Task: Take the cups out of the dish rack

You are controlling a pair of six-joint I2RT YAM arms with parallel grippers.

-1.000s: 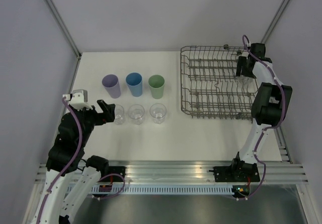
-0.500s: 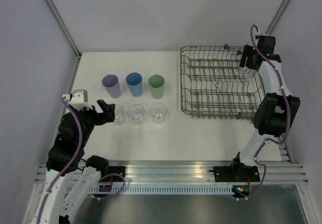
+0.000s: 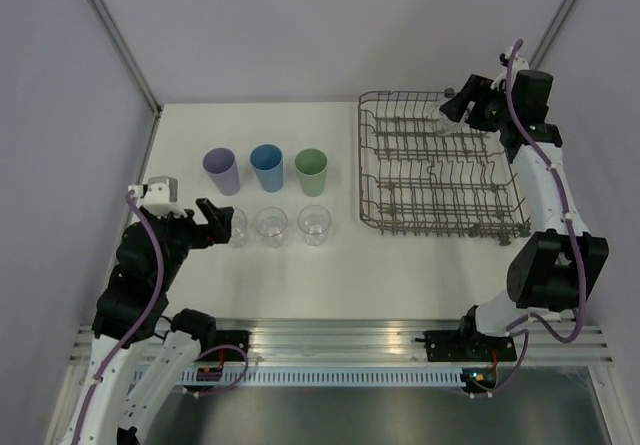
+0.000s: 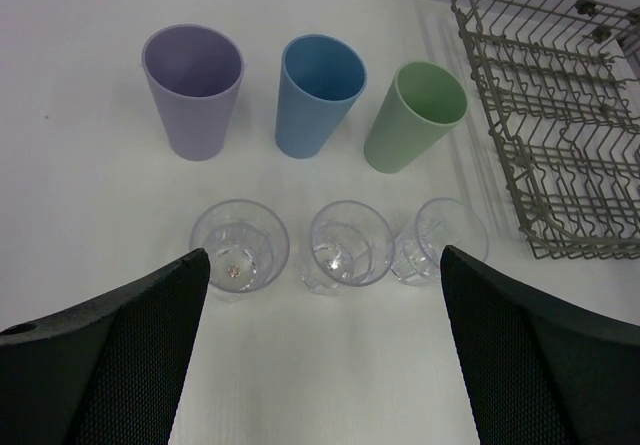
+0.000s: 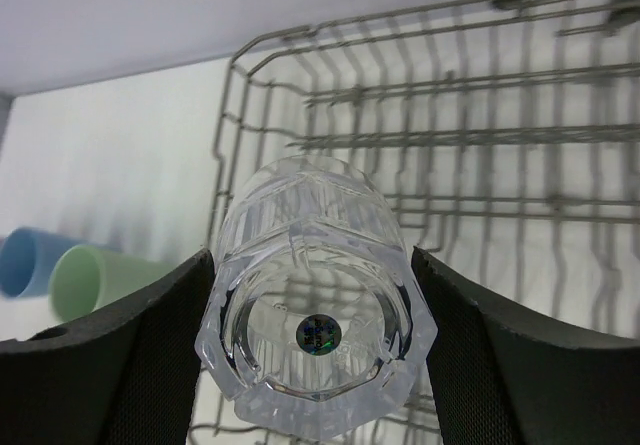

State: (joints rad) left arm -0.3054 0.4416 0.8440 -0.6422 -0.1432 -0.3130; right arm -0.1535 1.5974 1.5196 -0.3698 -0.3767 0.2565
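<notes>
Six cups (image 4: 318,95) stand on the bench (image 3: 300,275) beside the dish rack (image 3: 362,165); my right claw (image 3: 458,107) pinches a clear glass (image 5: 318,305) above its far end, my left claw (image 3: 218,217) spread wide.

White matte worktop (image 3: 330,275). Pale grey panels enclose it: back wall (image 3: 330,25), left wall (image 3: 50,115), right wall (image 3: 612,85). Metal corner struts (image 3: 115,37) at rear. Aluminium rail (image 3: 340,340) along near edge. Lighting even, shadows soft
</notes>
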